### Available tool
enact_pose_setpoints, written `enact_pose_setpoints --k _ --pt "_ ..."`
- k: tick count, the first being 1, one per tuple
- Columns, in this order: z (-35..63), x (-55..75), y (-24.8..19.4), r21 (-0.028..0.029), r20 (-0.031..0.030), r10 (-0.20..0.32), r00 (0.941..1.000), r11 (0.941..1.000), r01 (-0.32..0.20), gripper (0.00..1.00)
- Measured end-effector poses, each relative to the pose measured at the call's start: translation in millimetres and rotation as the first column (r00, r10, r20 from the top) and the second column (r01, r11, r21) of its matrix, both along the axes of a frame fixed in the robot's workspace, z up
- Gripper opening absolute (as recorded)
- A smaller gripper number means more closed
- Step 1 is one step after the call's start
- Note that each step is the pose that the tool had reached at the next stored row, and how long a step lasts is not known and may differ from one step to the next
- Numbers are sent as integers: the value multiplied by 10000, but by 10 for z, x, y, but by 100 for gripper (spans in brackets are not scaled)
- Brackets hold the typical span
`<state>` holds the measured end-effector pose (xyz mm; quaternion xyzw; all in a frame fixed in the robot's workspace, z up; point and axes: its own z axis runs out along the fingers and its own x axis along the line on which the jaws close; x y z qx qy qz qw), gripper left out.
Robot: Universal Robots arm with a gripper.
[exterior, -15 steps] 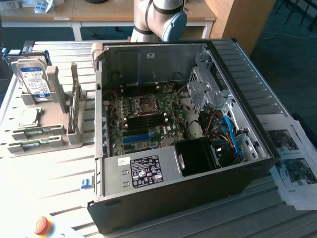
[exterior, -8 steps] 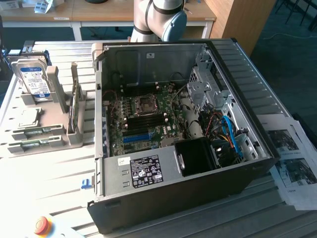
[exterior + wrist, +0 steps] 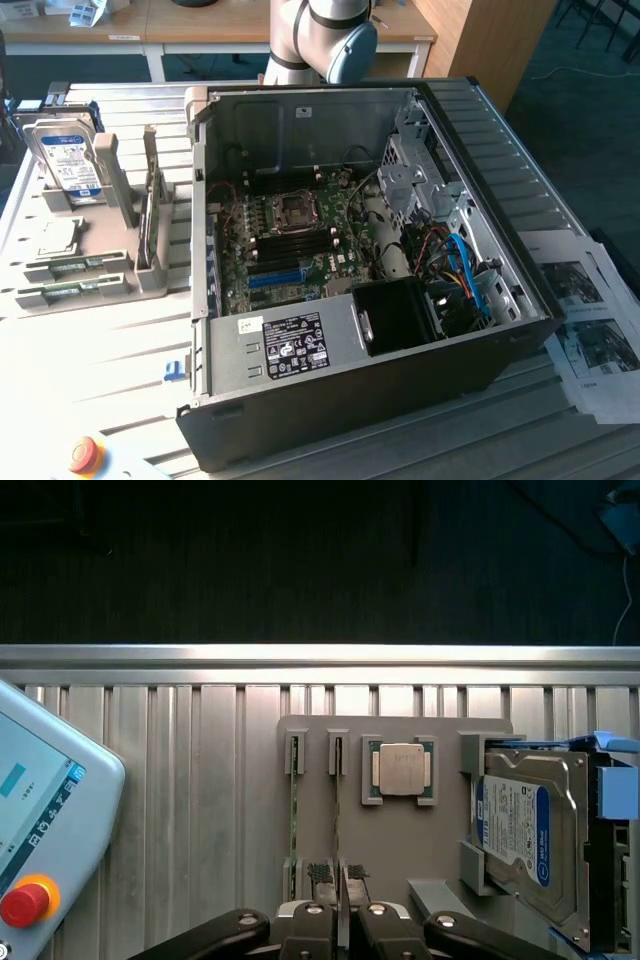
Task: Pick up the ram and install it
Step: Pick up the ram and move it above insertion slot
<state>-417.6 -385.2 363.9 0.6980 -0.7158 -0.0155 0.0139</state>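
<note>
Ram (image 3: pixel 337 800) stands on edge in the grey holder (image 3: pixel 400 845) on the table, on the exterior view's left of the open computer case (image 3: pixel 330 345). It sits between a second stick (image 3: pixel 293 800) and the processor (image 3: pixel 400 770). Your gripper (image 3: pixel 338 872) lines up with one end of it, jaws a little apart, grasping nothing. Judgement: light, stiff, thin; chips and contacts fragile. You take it across the two flat faces at the upper edge, with a gentle squeeze.
</note>
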Motion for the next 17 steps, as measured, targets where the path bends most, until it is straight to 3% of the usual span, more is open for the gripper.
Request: enact_pose_setpoints --k 6,7,10,17 --pt "0 0 0 0 0 0 10000 10000 0 18" --pt "0 0 0 0 0 0 10000 10000 0 25" --pt "0 0 0 0 0 -1 10000 10000 1 25" --pt "-119 0 0 2 13 0 10000 10000 0 25"
